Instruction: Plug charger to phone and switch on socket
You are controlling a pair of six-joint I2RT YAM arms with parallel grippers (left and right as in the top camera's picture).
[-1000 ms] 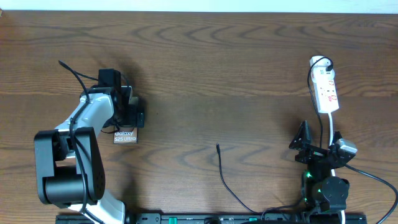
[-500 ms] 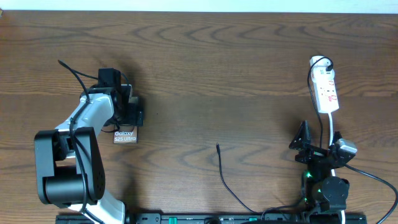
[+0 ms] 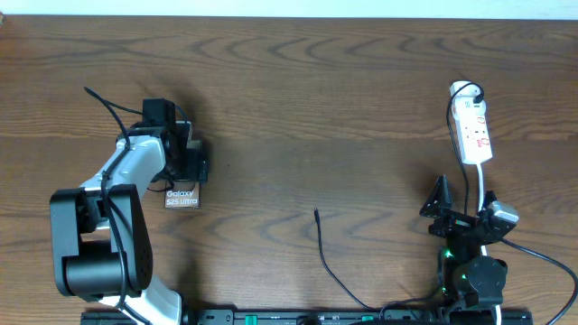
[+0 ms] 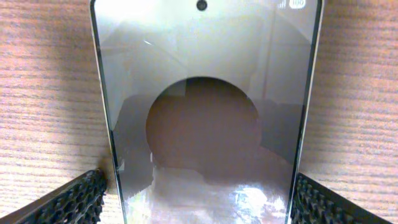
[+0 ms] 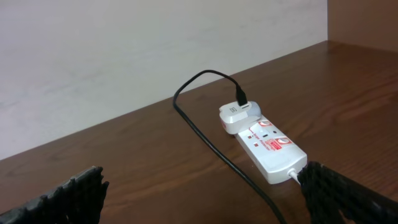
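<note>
My wide-open left hand (image 3: 188, 167) straddles the glossy dark-brown slab phone (image 4: 205, 124), lying twelve-to-six; the thin black charger cable's tip (image 3: 316, 213) sits around its three o'clock.

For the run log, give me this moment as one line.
left gripper: straddling phone, grip unclear | right gripper: open, empty | charger cable: loose on table | power strip: untouched

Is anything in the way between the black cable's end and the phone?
No, nothing I can see. Only bare table lies between the cable tip and the phone. The left pincer sits over the phone's upper part, not in that gap.
</note>
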